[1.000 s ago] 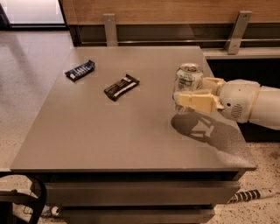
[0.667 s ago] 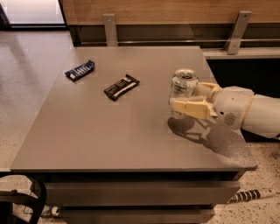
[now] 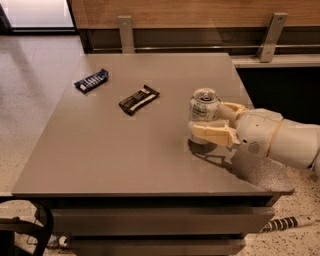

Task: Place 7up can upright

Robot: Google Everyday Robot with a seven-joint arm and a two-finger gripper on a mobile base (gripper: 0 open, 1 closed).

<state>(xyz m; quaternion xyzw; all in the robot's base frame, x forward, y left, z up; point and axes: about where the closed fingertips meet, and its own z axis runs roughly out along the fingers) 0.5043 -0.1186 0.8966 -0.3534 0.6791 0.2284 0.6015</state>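
Nearest is the front edge of the grey table (image 3: 125,185), with drawer-like fronts below it; a black curved part (image 3: 30,225) shows at the lower left by the floor, and a striped cable (image 3: 287,223) lies on the speckled floor at the lower right. Further in, the white arm (image 3: 280,142) reaches in from the right over the table's right side; its gripper (image 3: 206,121) sits at the 7up can (image 3: 204,111), one cream finger (image 3: 210,134) across the near lower side of the can and the other behind it, the jaws clamped on the can. The can stands upright with its silver top facing up, in the right half of the table; whether its base touches the surface I cannot tell; a shadow lies just beneath it. Beyond, to the left and well apart from the can, a dark wrapper (image 3: 139,99) lies flat; further left and back lies a blue wrapper (image 3: 91,80). Behind the table two metal posts (image 3: 126,33) stand against a wooden panel (image 3: 200,12).
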